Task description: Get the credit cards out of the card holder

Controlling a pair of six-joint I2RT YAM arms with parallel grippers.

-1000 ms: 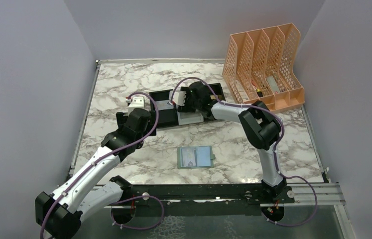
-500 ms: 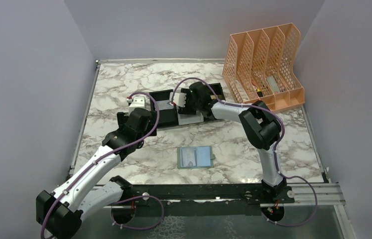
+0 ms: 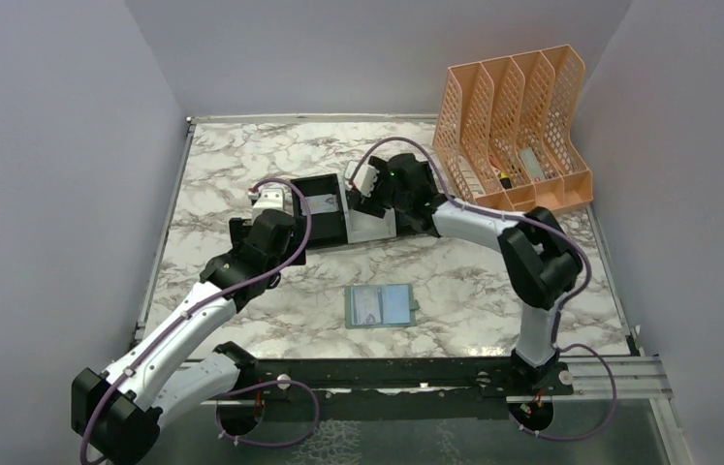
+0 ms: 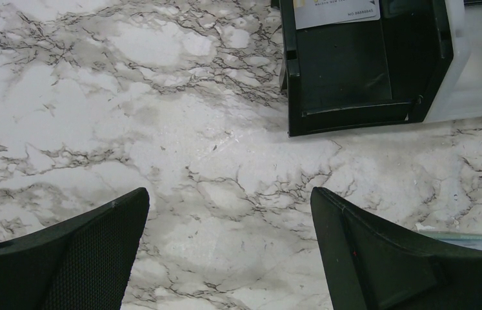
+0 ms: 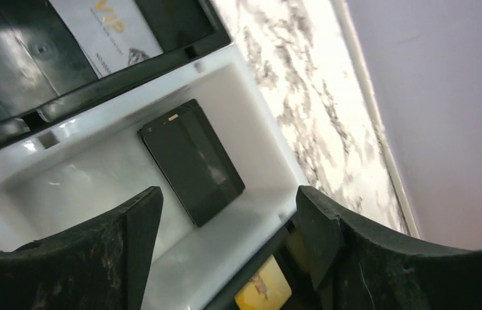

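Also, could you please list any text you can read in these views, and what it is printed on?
"VIP": on the pale card in the black compartment.
Small print below it: too blurred to read.
Print on the white card in the left wrist view: too small to read.

Left wrist view: the top edge crops the light card (image 4: 336, 11) in the tray (image 4: 361, 113); its print is too small to read. Right wrist view: the top edge again crops the light card, and the bottom edge crops a yellow card (image 5: 264, 292). Top view: the right end effector (image 3: 367, 197) covers part of the tray; the card holder (image 3: 382, 305) pocket contents are too small to tell.
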